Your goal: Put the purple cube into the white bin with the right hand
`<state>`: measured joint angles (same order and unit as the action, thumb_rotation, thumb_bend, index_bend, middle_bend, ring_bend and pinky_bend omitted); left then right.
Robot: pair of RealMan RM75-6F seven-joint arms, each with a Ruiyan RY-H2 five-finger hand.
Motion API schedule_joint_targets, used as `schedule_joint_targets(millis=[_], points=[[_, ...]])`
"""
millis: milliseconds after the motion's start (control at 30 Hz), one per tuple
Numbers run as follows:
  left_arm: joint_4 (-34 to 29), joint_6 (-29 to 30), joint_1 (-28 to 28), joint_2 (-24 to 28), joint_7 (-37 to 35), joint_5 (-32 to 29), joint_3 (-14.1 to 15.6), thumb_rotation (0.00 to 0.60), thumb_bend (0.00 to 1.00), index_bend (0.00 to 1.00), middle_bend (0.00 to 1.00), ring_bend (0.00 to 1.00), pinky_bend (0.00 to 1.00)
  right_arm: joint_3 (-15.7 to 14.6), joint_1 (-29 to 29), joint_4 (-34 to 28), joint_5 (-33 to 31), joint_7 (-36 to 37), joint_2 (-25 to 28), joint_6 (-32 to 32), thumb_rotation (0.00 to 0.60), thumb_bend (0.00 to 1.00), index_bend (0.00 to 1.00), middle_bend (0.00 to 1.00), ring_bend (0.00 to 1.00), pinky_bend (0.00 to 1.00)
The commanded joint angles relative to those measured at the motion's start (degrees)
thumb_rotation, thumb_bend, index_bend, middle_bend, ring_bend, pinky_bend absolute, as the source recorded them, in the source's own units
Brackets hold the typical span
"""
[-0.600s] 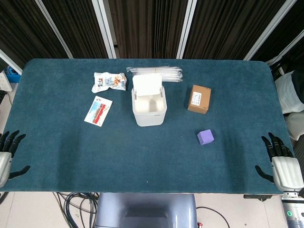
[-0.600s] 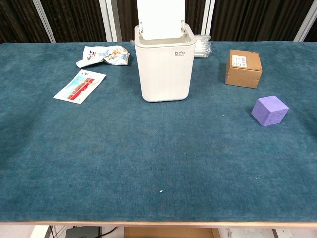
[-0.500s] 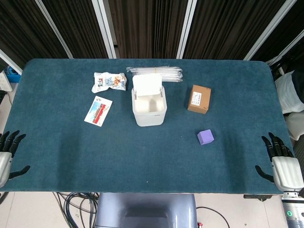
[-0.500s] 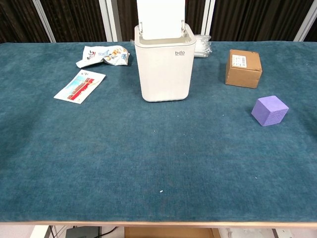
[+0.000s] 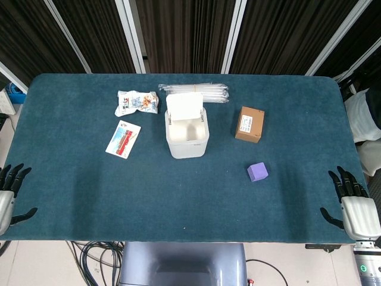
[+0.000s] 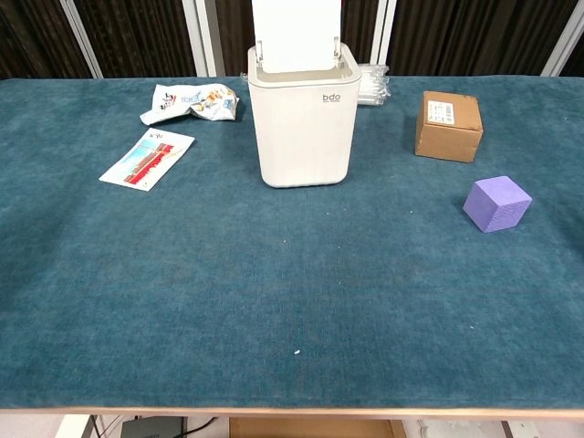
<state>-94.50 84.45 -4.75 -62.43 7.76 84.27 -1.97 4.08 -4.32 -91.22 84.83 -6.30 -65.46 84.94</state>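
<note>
The purple cube (image 5: 257, 172) (image 6: 497, 203) lies on the blue table, right of centre. The white bin (image 5: 187, 138) (image 6: 302, 119) stands in the middle with its lid flipped up at the back. My right hand (image 5: 352, 202) hovers off the table's right front corner, fingers spread and empty, well to the right of the cube. Off the left front corner my left hand (image 5: 10, 190) is also spread and holds nothing. The chest view shows neither hand.
A brown cardboard box (image 5: 250, 124) (image 6: 448, 126) sits behind the cube. A snack bag (image 5: 137, 102) (image 6: 190, 101) and a flat packet (image 5: 123, 139) (image 6: 147, 158) lie left of the bin. A bundle of clear straws (image 5: 194, 92) lies behind it.
</note>
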Motion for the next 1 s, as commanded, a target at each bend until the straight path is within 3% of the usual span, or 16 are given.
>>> schedule_joint_targets(millis=[33,333,467,633,867,1000], points=[[0.04,-0.09,-0.03,-0.02,0.06,-0.09,-0.02,0.600,0.10,0.17,0.15,0.00,0.00,-0.05,-0.03,0.01,0.00,0.07,0.00,-0.14,0.600,0.11,0.03,0.03,0.07,0.24],[-0.27,0.00,0.06,0.20,0.04,-0.18,-0.02,0.600,0.10,0.17,0.15,0.00,0.00,-1.22,-1.42,-0.17,2.37,2.03,0.09,-2.46,0.600,0.11,0.03,0.03,0.07,0.24],[-0.10,0.04,0.10,0.21,0.03,-1.05,-0.47,0.600,0.10,0.18,0.15,0.00,0.00,-1.17,-7.27,1.12,5.94,5.76,1.44,-9.85,0.600,0.11,0.03,0.04,0.07,0.24],[-0.01,-0.42,-0.18,0.04,0.16,-1.10,-0.50,0.600,0.10,0.17,0.15,0.00,0.00,0.27,-18.29,4.02,7.25,12.90,1.43,-24.86,0.600,0.11,0.03,0.04,0.07,0.24],[-0.22,0.28,0.27,0.49,-0.14,-1.35,-0.61,0.600,0.10,0.17,0.15,0.00,0.00,2.01,-28.93,12.46,5.47,15.39,-5.47,-38.69,0.600,0.11,0.04,0.08,0.09,0.25],[-0.24,0.19,0.28,0.70,-0.33,-1.52,-0.67,0.600,0.10,0.17,0.15,0.00,0.00,2.19,-32.09,17.09,4.55,15.75,-9.53,-41.88,0.600,0.11,0.08,0.12,0.13,0.26]])
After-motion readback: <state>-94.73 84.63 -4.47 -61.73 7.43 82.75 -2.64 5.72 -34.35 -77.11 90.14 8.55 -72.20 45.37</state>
